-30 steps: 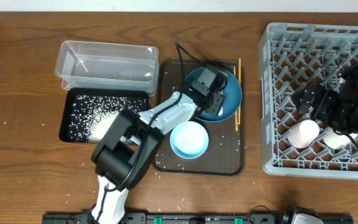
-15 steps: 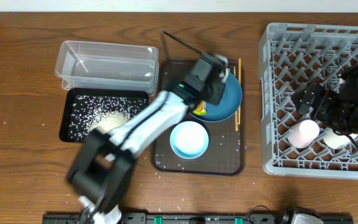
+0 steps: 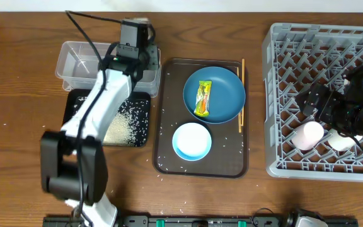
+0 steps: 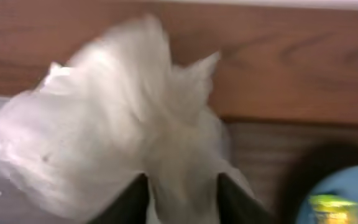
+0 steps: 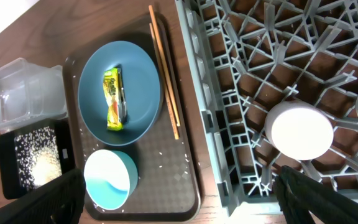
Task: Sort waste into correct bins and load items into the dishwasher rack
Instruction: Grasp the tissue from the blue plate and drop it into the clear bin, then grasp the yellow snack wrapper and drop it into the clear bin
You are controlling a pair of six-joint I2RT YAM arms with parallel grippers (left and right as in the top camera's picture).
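Observation:
My left gripper [image 3: 135, 49] hangs over the right end of the clear tub [image 3: 80, 63]. In the left wrist view it [image 4: 182, 200] is partly open around the crumpled white napkin [image 4: 117, 124]. The yellow-green wrapper [image 3: 203, 98] lies on the dark blue dish [image 3: 225, 88]. The light blue bowl [image 3: 191, 140] and the chopsticks [image 3: 241, 94] are on the brown tray. The black tray [image 3: 77, 101] holds rice. My right gripper [image 3: 317, 104] is open and empty above the grey rack [image 3: 282, 69]. The pink cup [image 3: 309, 134] and the whitish cup [image 3: 342, 141] sit in the rack.
The brown serving tray [image 3: 169, 120] lies between the bins and the rack, with loose rice grains on it. More grains are scattered on the table near the front edge. The right wrist view shows the dish [image 5: 138, 93], the bowl [image 5: 109, 179] and the pink cup [image 5: 301, 129].
My left arm swung from the blue dish left and back to the clear tub, carrying the napkin. The wrapper on the dish is uncovered. The right arm has not moved.

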